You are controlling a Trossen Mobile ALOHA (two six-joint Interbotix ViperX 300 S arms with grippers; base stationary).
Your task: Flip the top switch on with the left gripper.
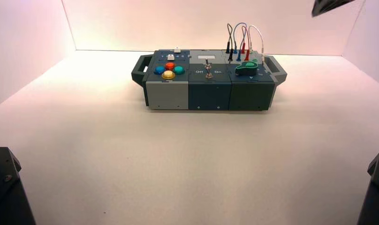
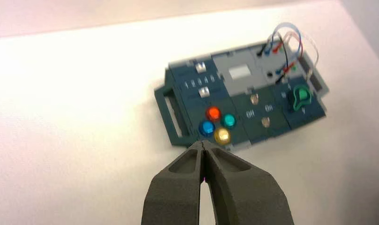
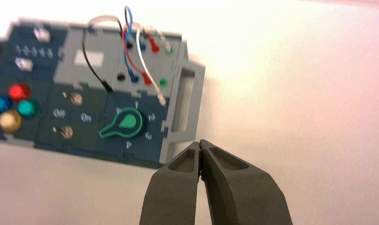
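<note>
The top switch (image 1: 208,63) is a tiny silver toggle on the box's middle dark panel, behind a second toggle (image 1: 208,74) and the "Off"/"On" lettering. It also shows in the left wrist view (image 2: 254,99) and the right wrist view (image 3: 75,98); its lever position is too blurred to tell. My left gripper (image 2: 203,144) is shut and empty, held above the table well short of the box's near edge, by the coloured buttons. My right gripper (image 3: 199,143) is shut and empty, off the box's right handle. Both arms are raised and reach out over the table toward the box.
The box (image 1: 166,93) stands far on the white table, with a handle at each end. It has red, blue, teal and yellow buttons (image 1: 169,70), a green knob (image 1: 246,68) and looped wires (image 1: 244,40). White walls surround the table. A dark object (image 1: 330,5) hangs at the top right.
</note>
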